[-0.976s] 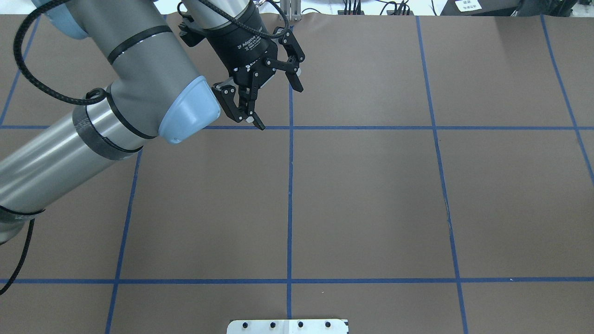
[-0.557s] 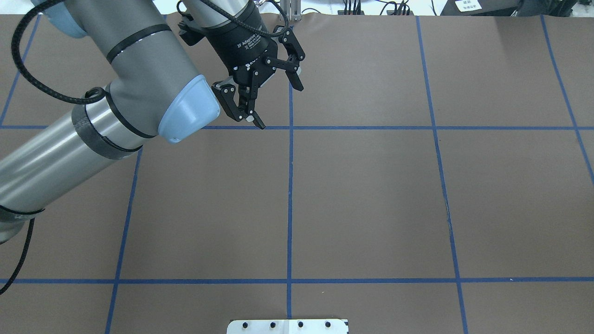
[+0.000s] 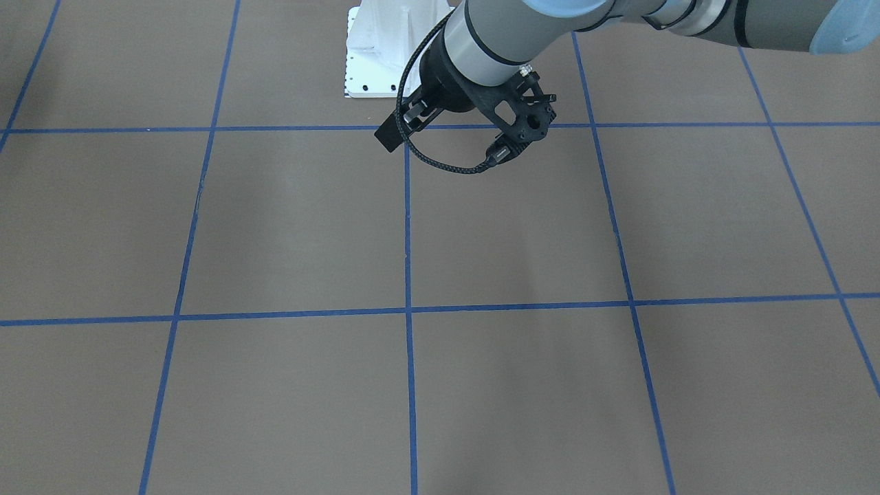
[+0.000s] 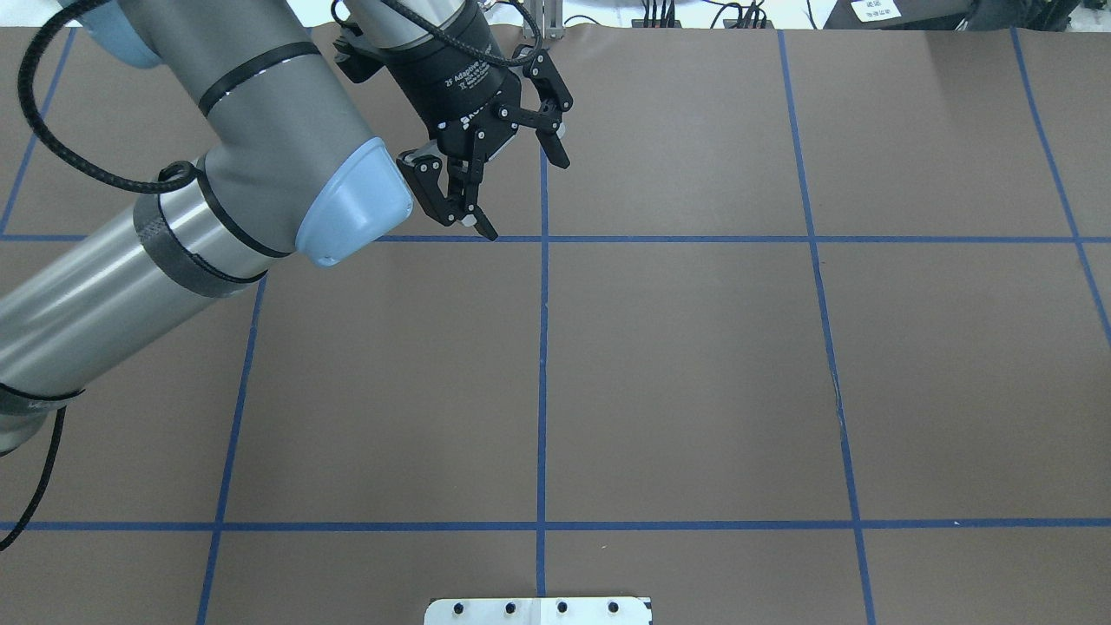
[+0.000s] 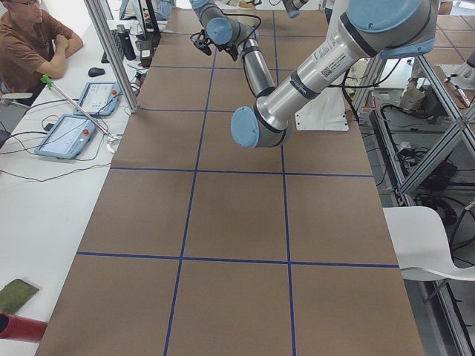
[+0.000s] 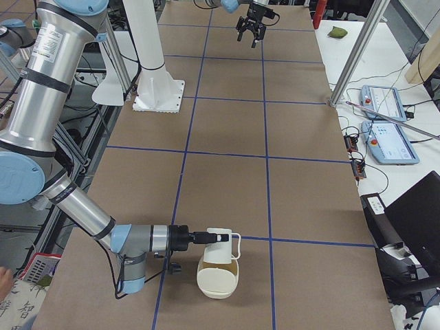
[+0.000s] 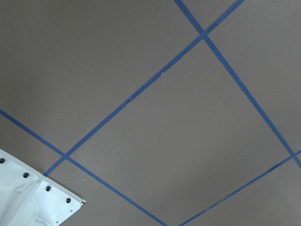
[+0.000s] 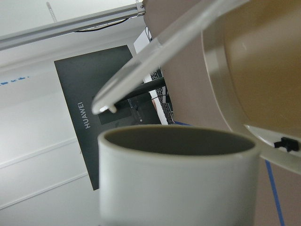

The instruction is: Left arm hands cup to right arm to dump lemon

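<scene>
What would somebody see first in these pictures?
Probably the big grey left arm filling the overhead view's left, its black gripper open over the brown table. In the right-side view, the white cup at the right arm's tip, beside a pale bowl, stands out too.

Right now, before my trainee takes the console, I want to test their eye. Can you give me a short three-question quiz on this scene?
1. True or false: the left gripper is shut on the cup.
2. Where is the cup? A) at the tip of the right arm B) nowhere in view C) between the left gripper's fingers
3. Fill in: the left gripper's jaws stand ____.
Key: 1 false; 2 A; 3 open.
</scene>
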Motion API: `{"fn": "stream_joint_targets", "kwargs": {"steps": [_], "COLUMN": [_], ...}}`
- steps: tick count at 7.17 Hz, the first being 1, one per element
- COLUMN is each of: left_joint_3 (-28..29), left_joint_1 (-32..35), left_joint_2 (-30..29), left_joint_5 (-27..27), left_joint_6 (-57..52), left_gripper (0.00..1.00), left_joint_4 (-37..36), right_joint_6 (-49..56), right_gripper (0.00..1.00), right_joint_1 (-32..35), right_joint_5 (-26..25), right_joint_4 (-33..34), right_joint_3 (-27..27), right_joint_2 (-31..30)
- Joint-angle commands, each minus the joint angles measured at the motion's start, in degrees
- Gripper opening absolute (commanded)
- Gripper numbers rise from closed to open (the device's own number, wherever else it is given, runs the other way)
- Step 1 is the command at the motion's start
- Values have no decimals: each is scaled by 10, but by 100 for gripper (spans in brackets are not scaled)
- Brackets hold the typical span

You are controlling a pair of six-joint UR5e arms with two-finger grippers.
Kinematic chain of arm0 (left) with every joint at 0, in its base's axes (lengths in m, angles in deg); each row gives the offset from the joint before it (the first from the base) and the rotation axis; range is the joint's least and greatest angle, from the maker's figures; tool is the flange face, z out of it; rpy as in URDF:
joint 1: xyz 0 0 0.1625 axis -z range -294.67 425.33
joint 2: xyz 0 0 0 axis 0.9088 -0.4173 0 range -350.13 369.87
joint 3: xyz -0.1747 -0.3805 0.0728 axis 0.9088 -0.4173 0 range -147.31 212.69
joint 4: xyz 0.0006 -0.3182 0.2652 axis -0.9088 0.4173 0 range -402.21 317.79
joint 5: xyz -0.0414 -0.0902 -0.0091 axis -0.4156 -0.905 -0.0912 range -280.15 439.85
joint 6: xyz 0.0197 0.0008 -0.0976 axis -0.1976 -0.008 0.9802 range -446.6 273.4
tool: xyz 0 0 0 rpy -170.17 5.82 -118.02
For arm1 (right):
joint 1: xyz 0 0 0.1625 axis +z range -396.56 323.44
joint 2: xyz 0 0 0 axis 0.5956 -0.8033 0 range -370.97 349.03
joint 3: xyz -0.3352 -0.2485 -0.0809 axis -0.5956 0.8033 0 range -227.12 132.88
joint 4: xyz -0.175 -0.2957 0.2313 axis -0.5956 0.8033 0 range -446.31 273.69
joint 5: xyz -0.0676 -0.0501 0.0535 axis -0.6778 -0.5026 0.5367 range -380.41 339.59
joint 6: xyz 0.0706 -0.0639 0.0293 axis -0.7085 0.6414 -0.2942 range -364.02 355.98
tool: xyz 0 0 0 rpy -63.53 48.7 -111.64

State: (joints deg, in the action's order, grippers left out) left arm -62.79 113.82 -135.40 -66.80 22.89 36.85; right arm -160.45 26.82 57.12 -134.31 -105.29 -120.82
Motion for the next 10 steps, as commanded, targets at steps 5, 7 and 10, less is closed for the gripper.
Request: {"fn": "stream_joint_targets", "kwargs": {"steps": [5, 7, 10], "left_joint_3": [-1, -1, -1], "left_joint_1": [2, 3, 4], "left_joint_2": [-2, -2, -2], "left_joint_5": [4, 4, 4], "left_joint_6": [-1, -1, -1], "left_gripper": [100, 100, 100], "left_joint_4": [-3, -3, -3], "right_joint_6": [-78, -78, -29], "right_gripper": [0, 0, 0], "right_joint_1": [59, 61, 60], "right_joint_5": [44, 45, 70], "right_joint_4": [-25, -25, -15], "right_joint_3": [2, 2, -13], "right_joint_2": [14, 13, 17]}}
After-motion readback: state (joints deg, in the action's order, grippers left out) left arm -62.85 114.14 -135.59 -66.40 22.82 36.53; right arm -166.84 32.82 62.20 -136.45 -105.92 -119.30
